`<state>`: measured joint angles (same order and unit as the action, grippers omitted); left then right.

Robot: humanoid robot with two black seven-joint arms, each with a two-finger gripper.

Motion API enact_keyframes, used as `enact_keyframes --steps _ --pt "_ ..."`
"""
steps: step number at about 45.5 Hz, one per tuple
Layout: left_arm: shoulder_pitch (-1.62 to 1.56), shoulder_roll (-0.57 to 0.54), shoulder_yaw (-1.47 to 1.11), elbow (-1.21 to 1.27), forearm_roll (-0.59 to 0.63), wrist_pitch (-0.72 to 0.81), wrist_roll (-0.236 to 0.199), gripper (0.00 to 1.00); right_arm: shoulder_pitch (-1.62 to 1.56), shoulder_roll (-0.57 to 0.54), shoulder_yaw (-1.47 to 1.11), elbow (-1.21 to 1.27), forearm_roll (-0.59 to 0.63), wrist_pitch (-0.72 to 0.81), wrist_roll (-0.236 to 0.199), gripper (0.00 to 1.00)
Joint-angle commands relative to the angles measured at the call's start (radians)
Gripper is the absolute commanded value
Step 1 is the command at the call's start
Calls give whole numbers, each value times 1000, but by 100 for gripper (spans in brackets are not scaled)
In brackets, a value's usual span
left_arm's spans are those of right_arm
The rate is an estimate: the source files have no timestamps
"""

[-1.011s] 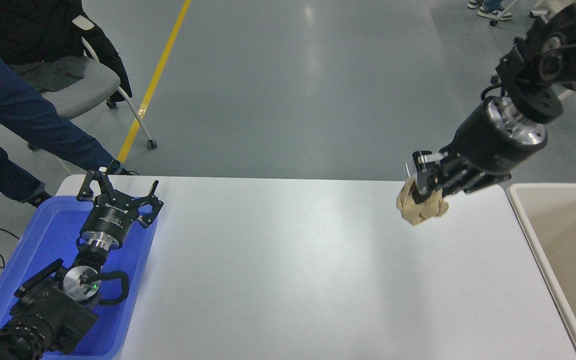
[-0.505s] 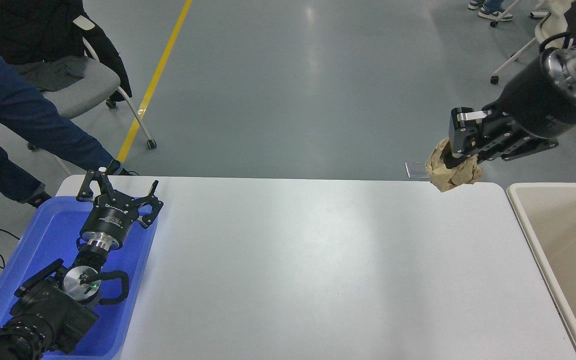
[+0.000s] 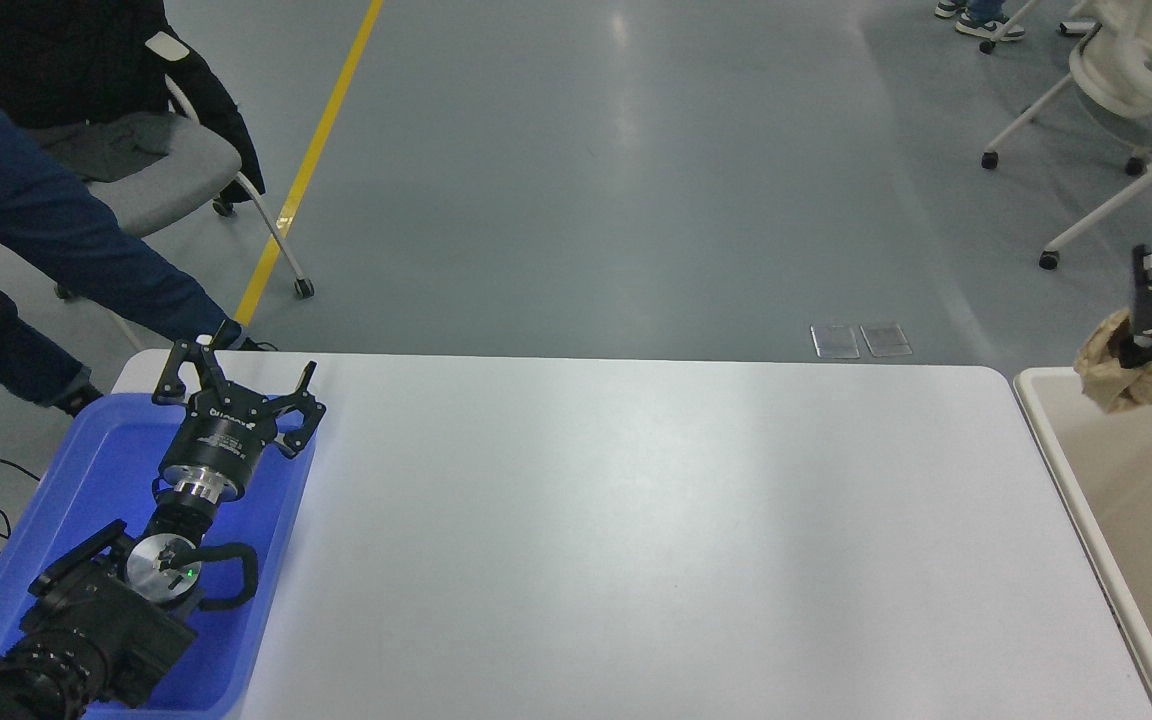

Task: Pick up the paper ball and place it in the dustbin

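My right gripper (image 3: pixel 1144 345) enters at the right edge and is shut on the tan-brown paper ball (image 3: pixel 1136 376). It holds the ball in the air over the far left corner of the cream-beige dustbin (image 3: pixel 1061 458), which stands just off the table's right end. Most of the right arm is out of the picture. My left gripper (image 3: pixel 239 385) is open and parked over the blue tray at the lower left.
A bright blue shallow tray (image 3: pixel 76 480) lies on the white table (image 3: pixel 636 540) at its left end. A person's legs in blue trousers (image 3: pixel 56 240) and a grey chair (image 3: pixel 151 165) are at the far left. White chairs (image 3: pixel 1126 90) stand at the far right.
My right gripper has carried the paper ball up off the table and to the right, from the table's far right part to above the dustbin's corner. The left arm has not moved.
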<state>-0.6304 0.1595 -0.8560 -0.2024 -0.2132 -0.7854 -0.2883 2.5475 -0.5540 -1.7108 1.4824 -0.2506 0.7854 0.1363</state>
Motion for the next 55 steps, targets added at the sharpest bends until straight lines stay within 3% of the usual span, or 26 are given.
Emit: enact_keyframes --steps 1,15,29,44,55 --pt "0 0 0 0 -2 0 -3 100 -3 -222 -43 -59 -170 0 -4 0" --pt "0 0 0 0 -2 0 -3 100 -102 -291 -6 -223 -213 0 -4 0" --pt "0 0 0 0 -2 0 -3 100 -600 -392 285 -530 -194 0 -4 0" --pt "0 0 0 0 -2 0 -3 100 -1237 -368 694 -751 -122 -446 -4 0" --pt "0 0 0 0 0 0 -3 100 -1556 -199 921 -1089 -105 -518 -4 0"
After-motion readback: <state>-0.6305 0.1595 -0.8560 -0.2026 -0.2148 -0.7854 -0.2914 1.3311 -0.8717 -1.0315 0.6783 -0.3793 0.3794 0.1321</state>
